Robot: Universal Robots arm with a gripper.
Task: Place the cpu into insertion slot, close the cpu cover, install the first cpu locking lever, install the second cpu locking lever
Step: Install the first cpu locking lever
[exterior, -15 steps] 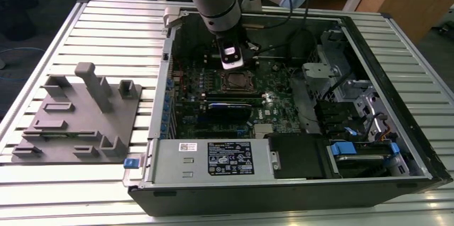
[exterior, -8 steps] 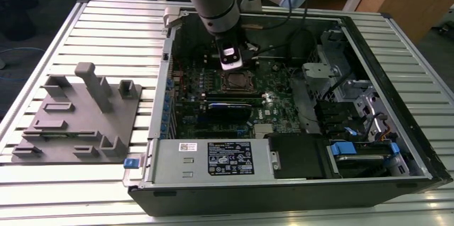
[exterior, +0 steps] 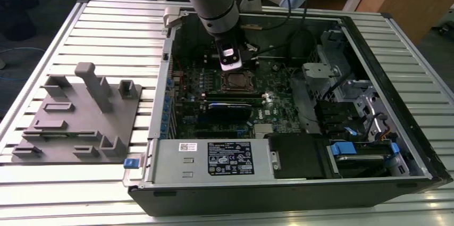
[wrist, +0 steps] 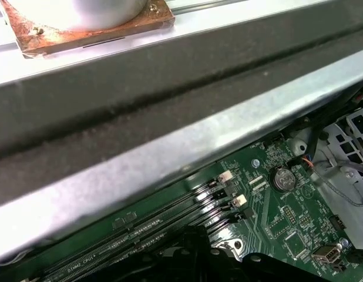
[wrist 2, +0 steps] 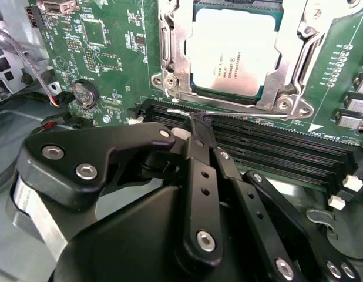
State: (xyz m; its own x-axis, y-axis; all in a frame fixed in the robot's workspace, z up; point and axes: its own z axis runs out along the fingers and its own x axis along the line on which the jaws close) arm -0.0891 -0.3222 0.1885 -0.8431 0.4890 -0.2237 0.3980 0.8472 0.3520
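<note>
The cpu [wrist 2: 235,50] lies flat in the insertion slot [exterior: 236,82] on the green board, its dull metal top facing up. The silvery cpu cover [wrist 2: 292,64] is down around it, framing the chip. A thin wire locking lever [wrist 2: 246,113] runs along the socket edge nearest my gripper. My gripper [wrist 2: 200,124] is shut with its black fingertips [wrist 2: 196,132] pressed together, touching or just over that lever's hooked end. In the exterior view the gripper [exterior: 230,65] hangs inside the open computer case, right beside the socket.
Long black memory slots [wrist 2: 275,147] lie under the gripper, beside the socket. A coin battery [wrist 2: 84,93] sits on the board nearby. The case's metal wall [wrist: 170,147] is close by. A grey fixture [exterior: 82,114] stands on the slatted table at the exterior view's left.
</note>
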